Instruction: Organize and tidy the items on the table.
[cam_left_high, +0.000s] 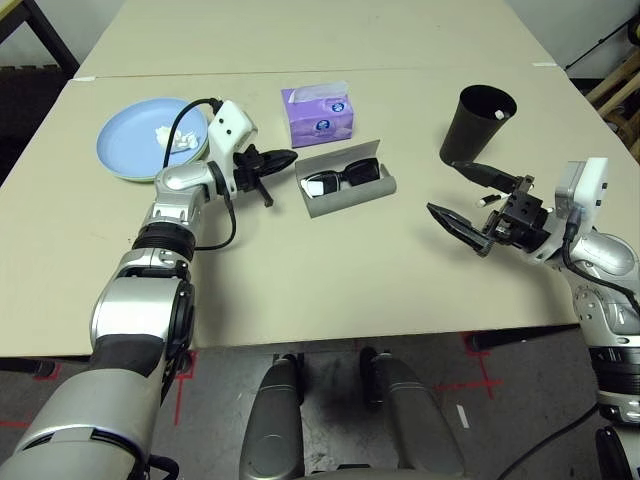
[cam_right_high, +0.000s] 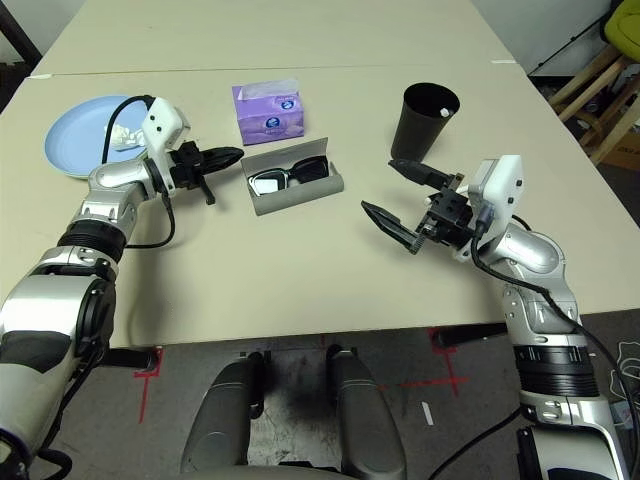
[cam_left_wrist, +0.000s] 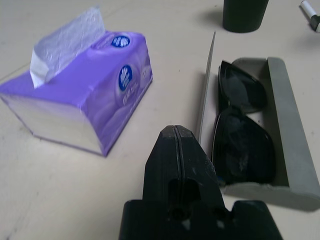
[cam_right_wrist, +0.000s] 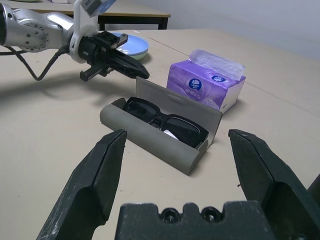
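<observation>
The black sunglasses (cam_left_high: 343, 176) lie in the open grey oblong glasses case (cam_left_high: 350, 190) mid-desk, beside a purple tissue box (cam_left_high: 319, 114). The left pincer (cam_left_high: 281, 158), pressed shut and empty, hovers just beside the case; the right pincer (cam_left_high: 462, 196) gapes wide near the black tapered cup (cam_left_high: 477, 124).

Purple tissue box (cam_left_high: 319, 115) sits on the tabletop, a white sheet sticking up from its slot; white-and-blue round logos on its sides. Wooden furniture frame (cam_left_high: 620, 95) at far right, off the table edge, with a yellow-green object (cam_right_high: 622, 25) above it in the right eye view. Dark furniture leg and frame (cam_left_high: 30, 35) at upper left corner. Grey floor below the near edge carries red tape marks (cam_left_high: 480, 375) and a short white strip (cam_left_high: 461, 415). A black cable (cam_left_high: 590, 45) runs across the floor at upper right.
</observation>
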